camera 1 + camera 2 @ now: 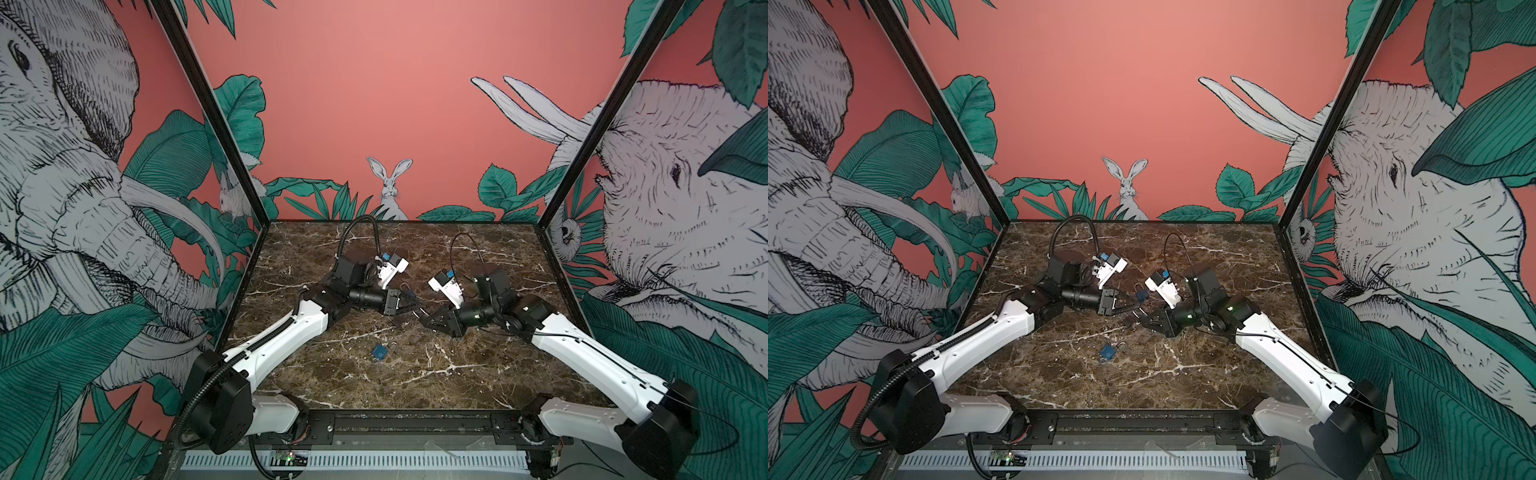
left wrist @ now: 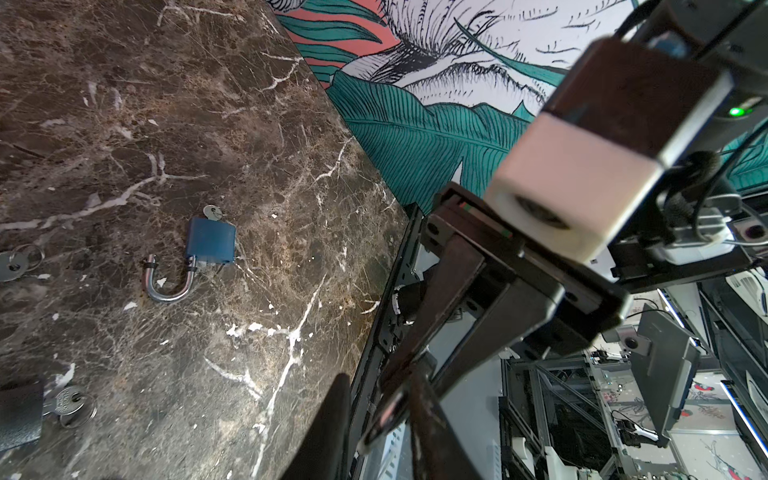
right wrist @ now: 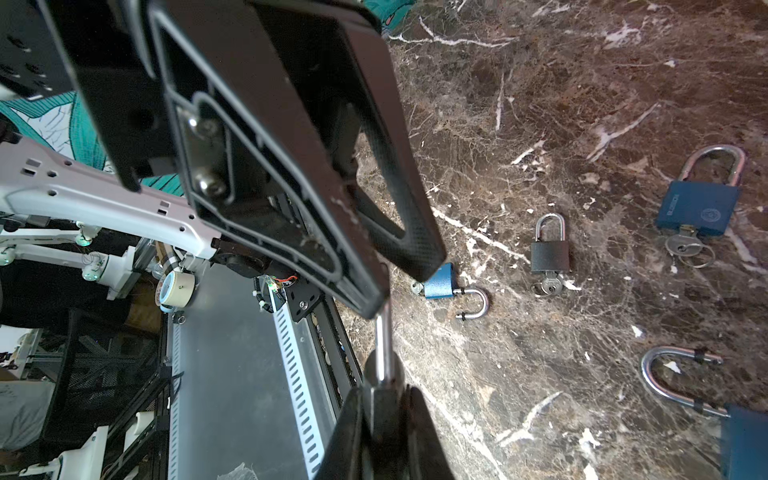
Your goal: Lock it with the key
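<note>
Right pincer (image 3: pixel 384 397) clamps a silver rod (image 3: pixel 383 345); left pincer (image 3: pixel 392 286) half open.

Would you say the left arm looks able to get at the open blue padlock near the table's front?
Probably yes: the blue padlock lies alone on bare table, in front of the left hand with nothing between. That hand is busy, though, meeting the right hand, which is shut on a metal bar.

Both arms reach toward the frame centre; left gripper (image 1: pixel 409 308) and right gripper (image 1: pixel 423 317) meet almost tip to tip, right jaws closed tight.
</note>
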`<act>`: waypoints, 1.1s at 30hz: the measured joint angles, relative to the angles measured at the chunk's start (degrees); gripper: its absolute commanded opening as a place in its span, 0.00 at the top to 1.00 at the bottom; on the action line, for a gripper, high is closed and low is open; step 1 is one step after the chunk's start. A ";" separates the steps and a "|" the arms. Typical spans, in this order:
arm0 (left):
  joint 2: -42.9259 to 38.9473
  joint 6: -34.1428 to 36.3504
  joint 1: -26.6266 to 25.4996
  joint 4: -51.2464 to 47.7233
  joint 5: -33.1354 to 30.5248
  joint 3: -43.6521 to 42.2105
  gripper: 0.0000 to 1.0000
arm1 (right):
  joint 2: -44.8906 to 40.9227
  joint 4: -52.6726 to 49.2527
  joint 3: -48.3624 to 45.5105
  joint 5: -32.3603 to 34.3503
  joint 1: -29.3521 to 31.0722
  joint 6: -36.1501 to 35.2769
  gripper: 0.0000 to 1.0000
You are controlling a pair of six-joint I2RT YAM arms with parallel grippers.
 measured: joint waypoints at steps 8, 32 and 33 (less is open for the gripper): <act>0.00 0.02 0.02 0.00 0.63 -0.26 0.81 | 0.00 0.00 0.02 -0.39 -0.44 0.28 1.00; -0.04 -0.02 0.28 1.31 4.17 -0.31 1.00 | -0.44 0.42 -0.04 -5.68 -1.42 6.19 1.00; -0.04 0.00 0.28 1.53 4.42 -0.33 1.00 | -0.63 0.68 -0.15 -6.01 -1.44 6.88 1.00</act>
